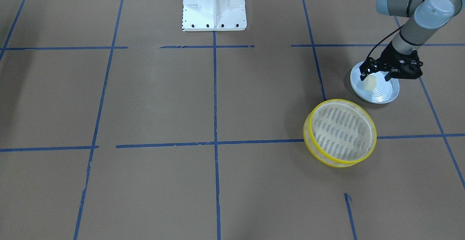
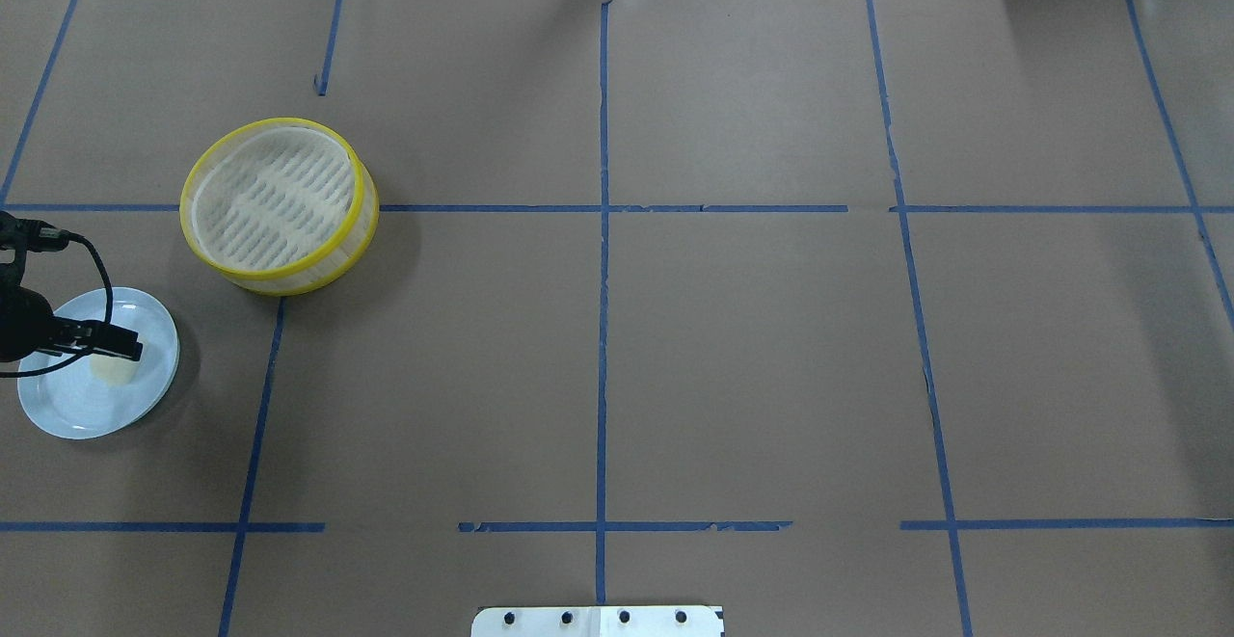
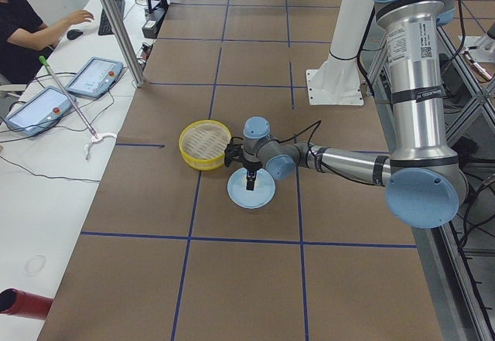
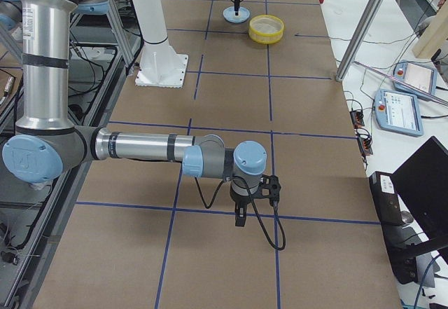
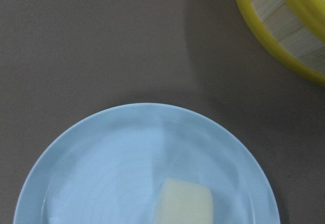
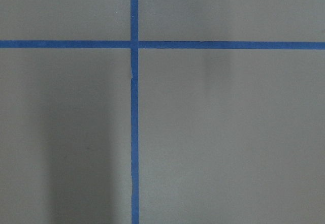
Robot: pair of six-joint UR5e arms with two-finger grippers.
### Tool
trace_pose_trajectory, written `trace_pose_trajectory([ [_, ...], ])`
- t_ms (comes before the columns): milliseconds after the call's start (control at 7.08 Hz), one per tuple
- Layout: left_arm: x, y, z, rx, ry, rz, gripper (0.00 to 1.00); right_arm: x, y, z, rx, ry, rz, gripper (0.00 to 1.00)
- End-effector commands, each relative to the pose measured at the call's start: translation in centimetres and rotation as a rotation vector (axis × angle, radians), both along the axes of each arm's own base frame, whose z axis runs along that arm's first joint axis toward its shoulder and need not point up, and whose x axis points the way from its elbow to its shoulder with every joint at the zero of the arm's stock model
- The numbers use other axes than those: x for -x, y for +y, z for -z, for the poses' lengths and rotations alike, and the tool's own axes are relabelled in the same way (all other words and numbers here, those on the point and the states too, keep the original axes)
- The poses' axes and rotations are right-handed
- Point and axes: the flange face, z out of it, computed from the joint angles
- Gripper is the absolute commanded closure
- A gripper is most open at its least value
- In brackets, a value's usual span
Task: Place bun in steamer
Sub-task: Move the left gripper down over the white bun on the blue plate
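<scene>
The cream-white bun [image 1: 370,84] lies on a pale blue plate [image 1: 388,93] at the table's left side; both also show in the left wrist view, the bun [image 5: 183,201] low on the plate [image 5: 101,158]. My left gripper [image 1: 374,76] hangs just above the bun, open, with a finger on each side of it. The steamer [image 1: 339,133], a round yellow-rimmed basket with a slatted bottom, stands empty beside the plate [image 2: 58,406] in the overhead view [image 2: 280,205]. My right gripper [image 4: 241,214] points down at bare table far to the right; I cannot tell if it is open or shut.
The robot's white base [image 1: 214,7] stands at mid-table on the robot's side. Blue tape lines [image 6: 134,132] cross the brown table cover. An operator [image 3: 23,24] and tablets [image 3: 93,74] are at a side desk beyond the table's far edge.
</scene>
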Motion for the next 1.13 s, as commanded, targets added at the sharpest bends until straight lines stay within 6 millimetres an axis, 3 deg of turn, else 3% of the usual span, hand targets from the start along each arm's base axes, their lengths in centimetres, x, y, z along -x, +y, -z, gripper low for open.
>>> trace_pose_trajectory([
  [0, -0.3, -0.1, -1.4, -0.003, -0.001, -0.008, 0.00, 0.0, 0.0, 0.0, 0.000, 0.000, -0.001, 0.00],
  [141, -0.3, -0.1, -2.2, -0.012, 0.008, -0.007, 0.00, 0.0, 0.0, 0.0, 0.000, 0.000, 0.001, 0.00],
  [707, -0.4, -0.1, -2.2, -0.011, 0.013, -0.009, 0.33, 0.0, 0.0, 0.0, -0.001, 0.000, 0.002, 0.00],
  [989, -0.4, 0.0, -1.7, -0.010, 0.021, -0.012, 0.36, 0.0, 0.0, 0.0, 0.000, 0.000, 0.001, 0.00],
])
